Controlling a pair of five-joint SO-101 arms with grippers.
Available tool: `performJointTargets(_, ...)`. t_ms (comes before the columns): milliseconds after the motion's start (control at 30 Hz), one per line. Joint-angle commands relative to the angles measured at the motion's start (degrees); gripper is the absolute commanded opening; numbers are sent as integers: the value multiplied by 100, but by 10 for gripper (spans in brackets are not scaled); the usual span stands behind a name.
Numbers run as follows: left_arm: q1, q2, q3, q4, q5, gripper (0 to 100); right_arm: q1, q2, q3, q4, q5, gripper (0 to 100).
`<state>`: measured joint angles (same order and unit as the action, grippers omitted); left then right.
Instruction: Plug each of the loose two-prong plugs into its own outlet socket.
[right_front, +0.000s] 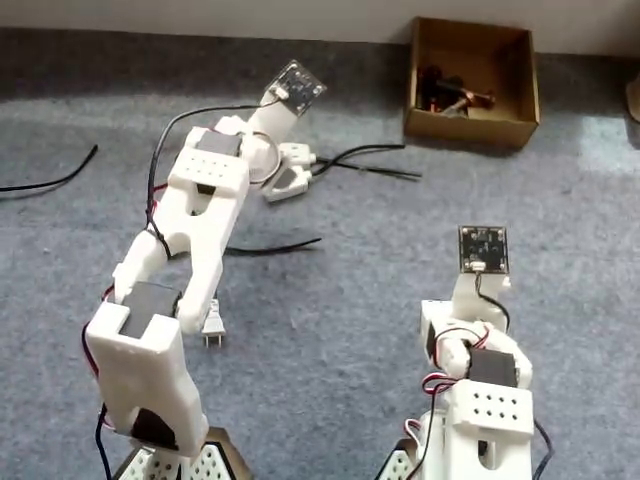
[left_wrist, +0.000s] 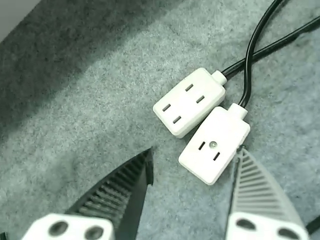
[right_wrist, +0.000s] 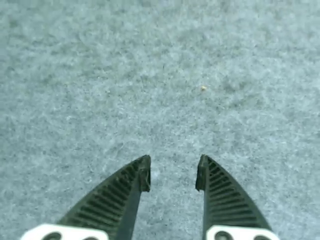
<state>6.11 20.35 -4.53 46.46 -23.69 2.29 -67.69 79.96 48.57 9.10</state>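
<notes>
The right gripper (right_wrist: 173, 165) is held released, its two dark ribbed fingers (right_wrist: 125, 195) parted over bare grey carpet (right_front: 350, 330), with nothing between them. The right arm is folded close to its base at the near edge of the carpet. One loose white plug (right_front: 212, 325) is seen lying flat on the carpet just beside the lower part of the left arm, its two prongs directed toward the near side; it is well apart from the sockets. The left arm is stretched out farther across the carpet. The left gripper (left_wrist: 195, 152) is likewise released, fingers spread wide and grasping nothing, and is positioned directly above the two-slot socket (left_wrist: 214, 145). The four-slot socket (left_wrist: 189, 101) is laid touching it, side by side. Both sockets are white, and their black cords (left_wrist: 252, 45) are crossed just to the right of them. A separate black cable (right_front: 50, 180) is seen far off at the left. A brown cardboard box (right_front: 470, 118) with small parts inside is placed at the far side.
</notes>
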Motion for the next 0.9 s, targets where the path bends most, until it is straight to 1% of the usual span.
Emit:
performJointTargets(0,-84,40,-215,-308,9,246,-92,-119,-48,-136,79,154)
performJointTargets(67,-84,154,-251,-325,-70,246,-92,-119,-48,-136,88,154)
performJointTargets(167,-84,338,-242,-431,-448,246,-92,-119,-48,-136,88,154)
performJointTargets(233,-84,444,-251,-431,-554,246,-92,-119,-48,-136,97,154)
performJointTargets(400,-207,664,-497,-492,-563,246,-92,-119,-48,-136,97,154)
performJointTargets(533,-215,884,-681,-484,-756,246,-92,-119,-48,-136,97,154)
performJointTargets(767,-224,998,-629,-466,-756,246,-92,-119,-48,-136,105,154)
performJointTargets(867,-224,1007,-629,-237,-756,246,-92,-119,-48,-136,105,154)
